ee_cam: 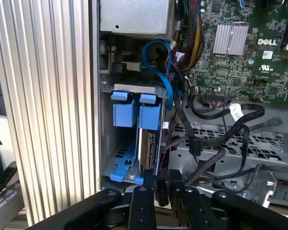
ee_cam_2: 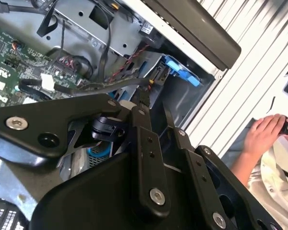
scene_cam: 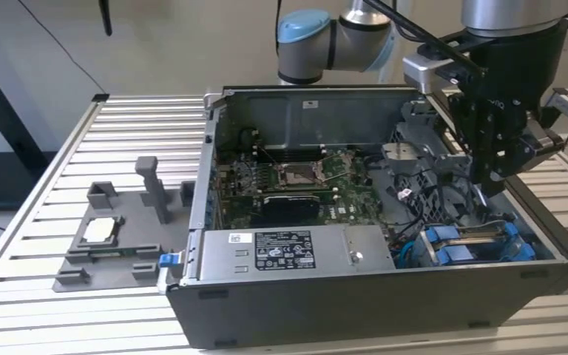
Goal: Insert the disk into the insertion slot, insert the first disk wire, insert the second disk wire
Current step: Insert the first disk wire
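Inside the insertion slot [ee_cam: 134,87], at the computer case's [scene_cam: 363,310] near corner on the exterior view's right, the disk [ee_cam: 147,143] sat seated on edge in its blue carrier [ee_cam: 149,117]. Its exposed narrow edge ran lengthwise straight toward the gripper [ee_cam: 162,183], which hung just above the cage. Fingers narrow, part open around a black wire plug [ee_cam: 162,194]. Plug near the disk's end, apparently not yet mated.

Arm [scene_cam: 358,37]: silver tubes, lt-blue joint cap [scene_cam: 302,28], blk cable [scene_cam: 430,38]; gripper [ee_cam: 162,191] blk, silver screws [ee_cam_2: 17,123].
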Tool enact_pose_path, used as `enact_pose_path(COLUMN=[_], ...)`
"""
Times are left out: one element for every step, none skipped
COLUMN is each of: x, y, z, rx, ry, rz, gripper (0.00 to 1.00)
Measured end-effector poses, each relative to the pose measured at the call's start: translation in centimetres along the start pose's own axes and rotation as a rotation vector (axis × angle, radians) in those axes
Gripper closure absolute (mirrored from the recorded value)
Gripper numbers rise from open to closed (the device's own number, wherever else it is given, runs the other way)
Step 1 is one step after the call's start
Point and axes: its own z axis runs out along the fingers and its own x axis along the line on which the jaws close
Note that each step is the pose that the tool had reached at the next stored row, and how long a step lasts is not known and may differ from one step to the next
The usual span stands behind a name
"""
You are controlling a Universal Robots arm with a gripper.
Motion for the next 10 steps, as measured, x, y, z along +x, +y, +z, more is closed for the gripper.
enact_pose_path(x=[-0.01,-0.02,-0.03,-0.04,-0.03,-0.04,-0.04,-0.04,-0.03,-0.01], y=[0.02,0.04,0.05,0.06,0.07,0.08,0.08,0.09,0.1,0.1], z=[0.06,0.12,0.17,0.21,0.23,0.25,0.27,0.29,0.3,0.31], rx=[0.0011,0.0021,0.0031,0.0037,0.0043,0.0048,0.0051,0.0053,0.0055,0.0056], ry=[-0.0004,-0.001,-0.0015,-0.002,-0.0024,-0.0028,-0.0033,-0.0039,-0.0042,-0.0044], rz=[-0.002,-0.004,-0.006,-0.009,-0.011,-0.013,-0.014,-0.016,-0.016,-0.016], gripper=[0.72,0.72,0.72,0.72,0.72,0.72,0.81,0.81,0.81,0.81])
